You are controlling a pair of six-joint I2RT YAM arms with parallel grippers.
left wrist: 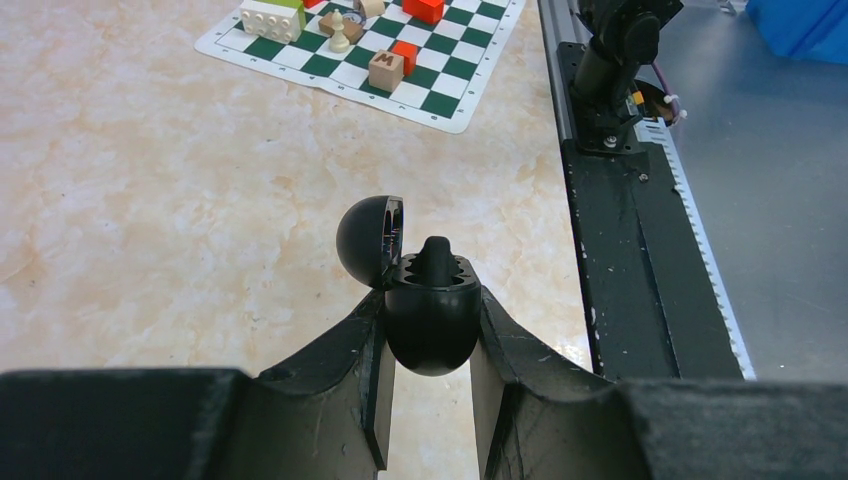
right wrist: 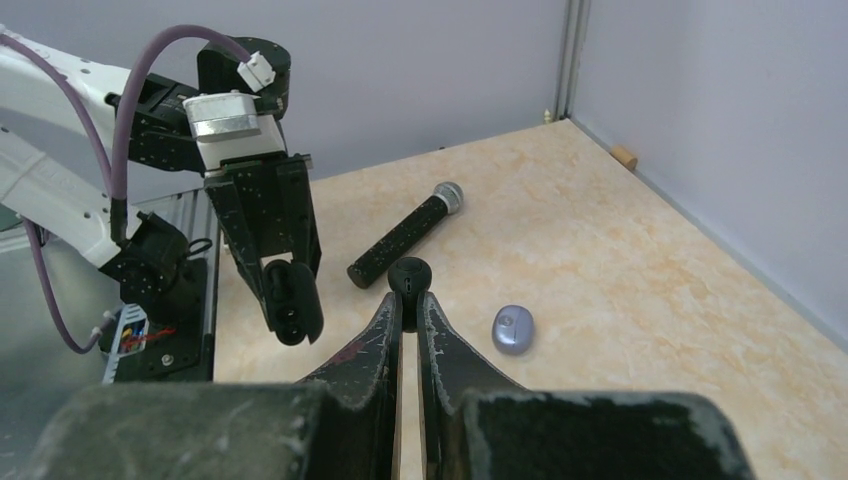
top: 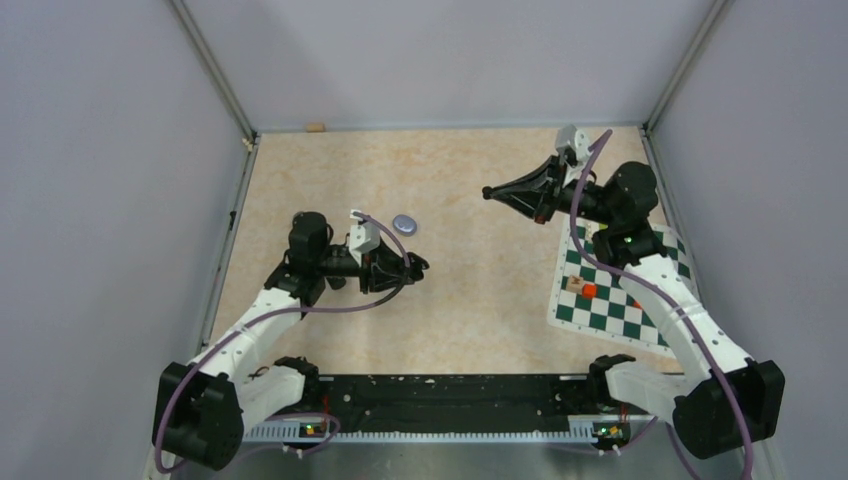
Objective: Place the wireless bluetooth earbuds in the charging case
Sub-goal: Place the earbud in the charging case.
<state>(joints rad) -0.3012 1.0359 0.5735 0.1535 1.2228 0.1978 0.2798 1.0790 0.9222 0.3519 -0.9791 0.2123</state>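
1. Two grippers counted. Left gripper (left wrist: 430,312) clamped on the sides of one black case (left wrist: 432,348), with the lid (left wrist: 362,240) swung open just ahead and left of the fingertips.
2. Standing upright inside that case, just ahead of the left fingertips: one seated earbud (left wrist: 436,255), glossy black.
3. Right gripper (right wrist: 409,300) pressed almost together, pinching a second earbud (right wrist: 409,272), also black, at the very tips. Left of those tips and apart from them in the right wrist view: the black case in the other gripper.
4. One purple case (right wrist: 513,328), closed, flat on the table ahead and right of the right gripper. Just beyond the left gripper in the top view.
5. One microphone (right wrist: 400,240), black with a silver head, lying on the table ahead of the right fingertips, behind the pinched earbud.
6. One checkered mat (left wrist: 440,100), green and white, well ahead and left of the left gripper. On it, counted: three red blocks (left wrist: 428,8), one white studded brick (left wrist: 268,18), one pale pawn (left wrist: 340,38), one wooden cube (left wrist: 385,70).
7. Readable: the letter "M" on the wooden cube.
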